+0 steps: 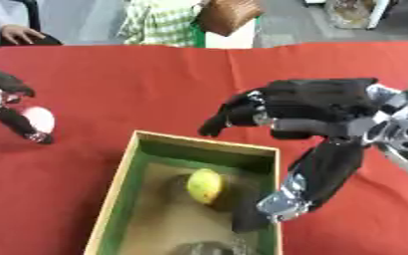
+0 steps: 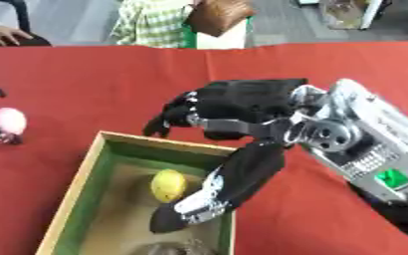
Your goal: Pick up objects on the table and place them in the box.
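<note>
Looking like a staged demo or test setup in an indoor hall or lab, not a home: a table [image 1: 112, 79] draped in a red cloth is sitting on a grey floor [image 1: 303, 22]. A wooden box [image 1: 120, 184] with green inner walls is standing on it as a prop. A person is sitting at the far left corner, a checked cloth is lying beyond the far edge, and white furniture [image 2: 351, 12] is showing behind them.
</note>
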